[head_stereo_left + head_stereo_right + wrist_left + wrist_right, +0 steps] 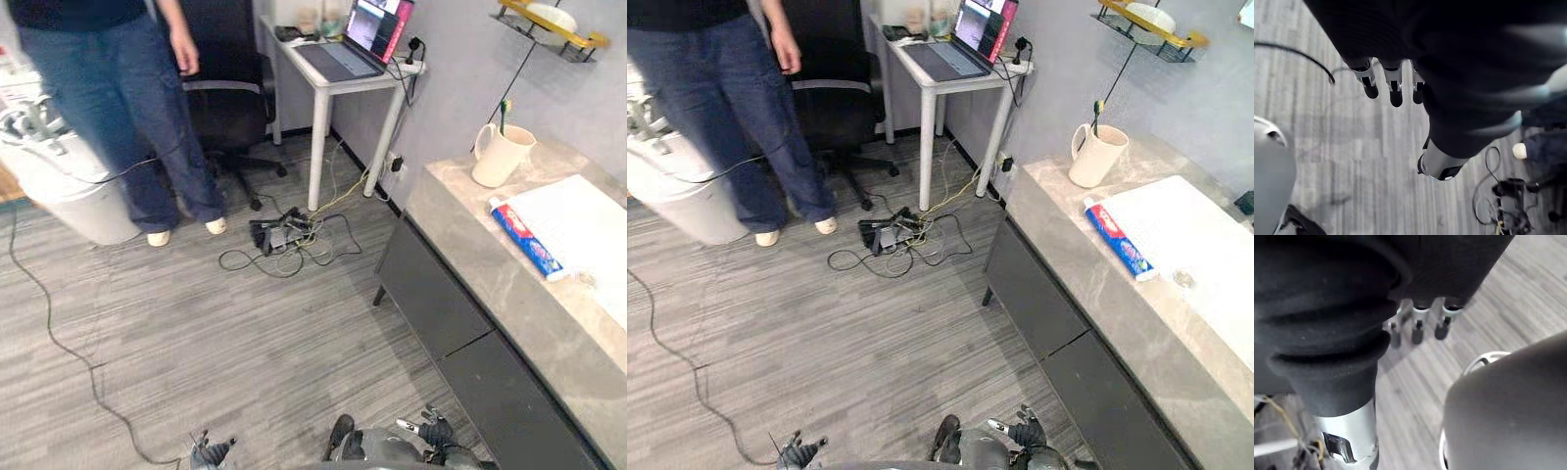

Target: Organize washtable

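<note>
We see the left robot hand (pixel 1395 90) and right robot hand (pixel 1417 332) hanging low over the floor (pixel 196 323) beside the bench (pixel 490 284), fingers loosely straight, holding nothing. On it, the toothpaste tube (pixel 526 238) lies near the mug (pixel 498 157).

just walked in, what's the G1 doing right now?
Nothing is being handled at this point. The left hand and right hand both hang low over the floor, fingers relaxed and empty. The washtable is off to the robot's right, untouched: a cream cup holding a toothbrush stands near its far end, and a toothpaste tube lies along the edge of the white basin. A person stands across the room by a black chair.
</note>
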You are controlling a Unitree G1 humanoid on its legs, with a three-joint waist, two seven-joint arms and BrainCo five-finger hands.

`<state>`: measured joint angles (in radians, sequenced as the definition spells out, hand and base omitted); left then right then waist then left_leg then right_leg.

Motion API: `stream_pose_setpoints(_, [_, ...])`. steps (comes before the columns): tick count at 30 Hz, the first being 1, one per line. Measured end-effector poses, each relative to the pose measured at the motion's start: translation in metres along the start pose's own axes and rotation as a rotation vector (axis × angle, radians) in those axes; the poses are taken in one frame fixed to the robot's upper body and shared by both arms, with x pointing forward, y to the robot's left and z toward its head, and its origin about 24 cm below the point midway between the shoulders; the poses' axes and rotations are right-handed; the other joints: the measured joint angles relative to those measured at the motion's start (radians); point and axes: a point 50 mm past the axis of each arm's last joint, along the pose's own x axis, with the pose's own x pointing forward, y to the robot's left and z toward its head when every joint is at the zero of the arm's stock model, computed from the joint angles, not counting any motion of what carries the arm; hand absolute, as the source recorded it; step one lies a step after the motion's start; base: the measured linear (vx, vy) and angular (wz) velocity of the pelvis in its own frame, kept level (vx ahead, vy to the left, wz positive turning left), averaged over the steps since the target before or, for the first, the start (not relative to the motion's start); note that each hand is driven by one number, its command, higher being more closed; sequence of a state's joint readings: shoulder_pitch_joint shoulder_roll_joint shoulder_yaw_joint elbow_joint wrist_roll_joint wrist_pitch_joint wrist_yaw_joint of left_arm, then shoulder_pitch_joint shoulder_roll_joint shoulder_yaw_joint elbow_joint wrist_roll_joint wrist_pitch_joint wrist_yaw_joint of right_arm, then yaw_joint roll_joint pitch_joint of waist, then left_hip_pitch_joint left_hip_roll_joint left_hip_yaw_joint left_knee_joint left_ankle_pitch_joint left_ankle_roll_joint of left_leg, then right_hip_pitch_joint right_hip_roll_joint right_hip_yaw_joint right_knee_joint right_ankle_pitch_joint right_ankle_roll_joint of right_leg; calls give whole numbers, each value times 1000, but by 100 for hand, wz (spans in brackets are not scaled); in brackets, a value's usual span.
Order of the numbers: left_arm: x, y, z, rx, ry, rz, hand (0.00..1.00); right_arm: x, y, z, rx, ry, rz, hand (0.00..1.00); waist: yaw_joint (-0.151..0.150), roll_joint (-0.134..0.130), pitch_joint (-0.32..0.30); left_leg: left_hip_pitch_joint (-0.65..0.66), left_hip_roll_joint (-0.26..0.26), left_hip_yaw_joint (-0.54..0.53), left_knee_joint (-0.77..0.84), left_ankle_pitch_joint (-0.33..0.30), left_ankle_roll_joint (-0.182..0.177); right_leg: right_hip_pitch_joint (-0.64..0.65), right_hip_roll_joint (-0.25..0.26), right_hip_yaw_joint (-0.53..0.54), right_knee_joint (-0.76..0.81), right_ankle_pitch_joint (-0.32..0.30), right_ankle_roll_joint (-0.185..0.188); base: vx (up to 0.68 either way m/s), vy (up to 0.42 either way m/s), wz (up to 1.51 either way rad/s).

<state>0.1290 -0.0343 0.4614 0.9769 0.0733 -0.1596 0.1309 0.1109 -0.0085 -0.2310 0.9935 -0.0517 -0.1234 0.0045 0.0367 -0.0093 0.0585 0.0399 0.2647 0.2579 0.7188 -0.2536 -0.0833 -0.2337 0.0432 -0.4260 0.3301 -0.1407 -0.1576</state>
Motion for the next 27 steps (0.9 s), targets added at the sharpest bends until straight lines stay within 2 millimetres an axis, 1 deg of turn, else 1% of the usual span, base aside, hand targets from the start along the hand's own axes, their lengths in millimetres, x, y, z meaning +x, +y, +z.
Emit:
stream_pose_setpoints(1, [-1, -3, 0, -12, -3, -4, 0, 0, 1, -1, -1, 4, 0, 0, 12, 5, 1, -98, 23, -73, 228, 39, 34, 48, 33, 57, -26, -13, -4, 647, -98, -131])
stream_pose_setpoints(2, [-1, -2, 3, -20, -17, 0, 0, 0, 2, -2, 1, 14, 2, 0, 31, 1, 6, -170, 39, -104, 373, 36, 36, 98, 49, 113, -37, -31, -7, 640, -61, -138])
stream_pose_setpoints(3, [0, -1, 6, -21, -29, 2, 0, -1, 2, -3, 2, 22, 3, 0, 32, -6, 10, -200, 34, -113, 410, 34, 41, 124, 55, 145, -44, -40, -3, 632, -6, -137])
stream_pose_setpoints(4, [0, -1, 10, -21, -46, 3, 0, -1, 3, -7, 5, 36, 2, 0, 35, -12, 12, -258, 31, -139, 437, 28, 47, 173, 59, 202, -66, -57, 3, 308, 14, -105])
stream_pose_setpoints(5, [0, -1, 11, -23, -50, 4, 0, -2, 3, -7, 7, 38, 1, 0, 35, -14, 12, -284, 30, -150, 431, 25, 44, 192, 59, 230, -73, -64, 5, 428, 113, -133])
stream_pose_setpoints(6, [0, 1, 12, -25, -57, 7, 0, -2, 3, -8, 8, 40, 0, 0, 35, -19, 16, -330, 22, -163, 394, 24, 44, 218, 60, 292, -81, -79, 19, 379, 185, -139])
stream_pose_setpoints(7, [0, -1, 12, -9, -59, -3, 0, -2, 2, -7, 7, 38, -4, 0, 36, -10, 17, -373, 9, -183, 326, 23, 43, 251, 57, 354, -92, -91, 34, 469, 240, -142])
stream_pose_setpoints(8, [0, -1, 12, -3, -60, -6, 0, -1, 1, -5, 5, 31, -4, 0, 37, -6, 18, -384, 5, -183, 282, 19, 37, 266, 56, 386, -96, -96, 39, 515, 345, -168])
stream_pose_setpoints(9, [0, -4, 11, -6, -55, -11, 0, -1, 2, -5, 11, 34, -5, 0, 33, -5, 20, -407, -42, -222, 86, -1, 4, 306, 36, 473, -110, -108, 61, 450, 338, -136])
stream_pose_setpoints(10, [0, -2, 12, -6, -58, -9, 0, -1, 2, -5, 14, 34, -4, 0, 33, -8, 20, -417, -64, -253, 12, -1, 3, 311, 23, 499, -111, -115, 73, 441, 365, -134])
stream_pose_setpoints(11, [0, -3, 12, -8, -59, -10, 0, -1, 3, -6, 16, 36, -3, 0, 34, -10, 22, -418, -86, -283, -77, 5, -5, 317, 8, 526, -113, -124, 88, 312, 340, -101])
stream_pose_setpoints(12, [0, -3, 12, -8, -57, -12, 0, -1, 1, -8, 25, 42, -8, 0, 35, -9, 19, -404, -107, -328, -236, 30, -32, 315, -8, 578, -114, -137, 110, 374, 463, -148])
stream_pose_setpoints(13, [1, -2, 10, -7, -47, -6, 0, -2, 3, -11, 35, 59, -7, 0, 37, -9, 11, -386, -120, -304, -266, 113, -34, 321, -35, 645, -122, -146, 133, 437, 536, -169])
stream_pose_setpoints(14, [2, 5, 9, 1, -37, 11, 0, -3, 5, -14, 50, 69, -8, 0, 28, -27, 2, -375, -121, -232, -273, 87, -12, 299, -65, 682, -131, -113, 150, 354, 435, -153])
stream_pose_setpoints(15, [2, 4, 9, -4, -36, 11, 0, -3, 5, -15, 61, 73, -11, 0, 26, -26, -2, -374, -107, -202, -260, 69, 4, 293, -66, 693, -133, -85, 162, 349, 402, -146])
stream_pose_setpoints(16, [2, 4, 7, -19, -29, 16, 0, -5, 2, -20, 83, 87, -24, 0, 29, -21, -8, -365, -73, -137, -225, 40, 31, 283, -70, 702, -137, -36, 173, 313, 411, -162])
stream_pose_setpoints(17, [2, 6, 5, -30, -17, 27, 0, -7, 2, -25, 108, 105, -38, 0, 32, -26, -11, -328, -55, -59, -215, 17, 52, 276, -82, 697, -125, -10, 195, 331, 460, -179])
stream_pose_setpoints(18, [2, 7, 3, -28, -10, 28, 0, -9, 0, -29, 137, 115, -52, 0, 31, -30, -14, -294, -50, -2, -224, 13, 60, 258, -88, 687, -98, -1, 191, 216, 333, -166])
stream_pose_setpoints(19, [1, 7, 1, -25, 0, 26, 0, -9, -2, -30, 163, 114, -67, 0, 30, -26, -15, -255, -41, 62, -235, 7, 70, 234, -99, 670, -59, 7, 198, 158, 275, -171])
stream_pose_setpoints(20, [1, 6, 0, -19, 8, 19, 0, -10, -6, -30, 188, 113, -84, 0, 31, -18, -17, -212, -28, 135, -238, -2, 85, 201, -99, 641, -3, 16, 207, 77, 152, -164])
stream_pose_setpoints(21, [1, 5, -1, -14, 12, 16, 0, -10, -7, -31, 203, 115, -92, 0, 33, -18, -17, -190, -24, 173, -234, -3, 88, 183, -101, 620, 22, 26, 199, 50, 144, -189])
stream_pose_setpoints(22, [1, 4, -2, -3, 14, 8, 0, -10, -9, -32, 219, 122, -102, 0, 35, -18, -20, -162, -21, 207, -220, -4, 89, 158, -119, 561, 40, 43, 202, -4, 52, -171])
stream_pose_setpoints(23, [0, 3, -3, 0, 15, 1, 0, -10, -10, -32, 222, 122, -106, 0, 33, -13, -24, -151, -21, 204, -209, -4, 89, 149, -122, 514, 29, 58, 199, -17, 56, -222])
stream_pose_setpoints(24, [0, 0, -6, 9, 30, -22, 0, -11, -15, -32, 216, 127, -115, 0, 34, 1, -39, -148, -17, 186, -216, -5, 88, 123, -128, 426, -6, 85, 190, -26, 13, -180])
stream_pose_setpoints(25, [0, -1, -6, 11, 30, -28, 0, -10, -16, -32, 214, 126, -116, 0, 34, 4, -41, -149, -14, 186, -219, -5, 86, 114, -129, 391, -25, 97, 193, -39, -24, -194])
stream_pose_setpoints(26, [0, -3, -5, 10, 28, -34, 0, -9, -17, -30, 212, 126, -117, 0, 34, 10, -45, -153, -4, 186, -227, -19, 65, 107, -130, 333, -75, 114, 194, -30, -46, -131])
stream_pose_setpoints(27, [0, -4, -4, 10, 27, -37, 0, -9, -16, -30, 212, 128, -116, 0, 32, 11, -45, -154, -2, 186, -230, -28, 51, 106, -126, 310, -104, 119, 200, -36, -87, -147])
